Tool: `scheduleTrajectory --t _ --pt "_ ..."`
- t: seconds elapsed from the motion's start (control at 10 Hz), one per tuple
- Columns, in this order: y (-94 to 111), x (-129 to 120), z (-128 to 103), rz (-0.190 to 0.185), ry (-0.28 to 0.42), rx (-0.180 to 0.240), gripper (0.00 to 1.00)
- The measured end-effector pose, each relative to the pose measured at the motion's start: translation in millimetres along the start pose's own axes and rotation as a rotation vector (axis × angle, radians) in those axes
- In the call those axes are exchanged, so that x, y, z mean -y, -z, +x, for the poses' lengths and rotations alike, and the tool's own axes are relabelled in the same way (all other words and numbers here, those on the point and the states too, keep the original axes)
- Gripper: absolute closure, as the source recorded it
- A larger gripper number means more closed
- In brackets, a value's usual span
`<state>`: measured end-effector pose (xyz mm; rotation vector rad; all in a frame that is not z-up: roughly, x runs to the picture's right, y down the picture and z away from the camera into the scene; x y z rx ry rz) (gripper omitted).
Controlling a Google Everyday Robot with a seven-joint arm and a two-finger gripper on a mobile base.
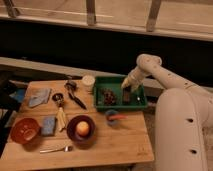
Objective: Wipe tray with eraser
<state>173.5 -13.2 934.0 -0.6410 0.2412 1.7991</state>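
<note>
The green tray (101,81) sits at the table's back right. Dark red grapes lie in its left half. The dark eraser (126,95) stands on the tray floor in the right half. My gripper (126,87) reaches down from the right into the tray and is shut on the top of the eraser, pressing it onto the tray floor. The white arm (155,70) bends over the tray's right rim.
A white cup (88,81) stands left of the tray. Also on the table are a small blue cup (112,118), a dark bowl with an orange ball (81,129), an orange bowl (25,130), a blue pad (48,125), a grey-blue cloth (40,97), utensils (67,97) and a fork (55,148).
</note>
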Motion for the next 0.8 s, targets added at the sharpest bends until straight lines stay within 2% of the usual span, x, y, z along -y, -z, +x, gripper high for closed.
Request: scheduleTrajectory --t 0.1,0.3,0.5,0.6,0.8 --pt "8 -1 -8 0.018 0.004 0.017 1.00" --pt "11 -6 -22 0.022 0.008 0.037 1.00" --pt "5 -27 -32 -0.002 0.040 0.054 1.00" --pt "1 -41 -31 -0.026 0.060 0.051 1.00" --pt "-1 -51 -14 -0.047 0.082 0.031 1.00"
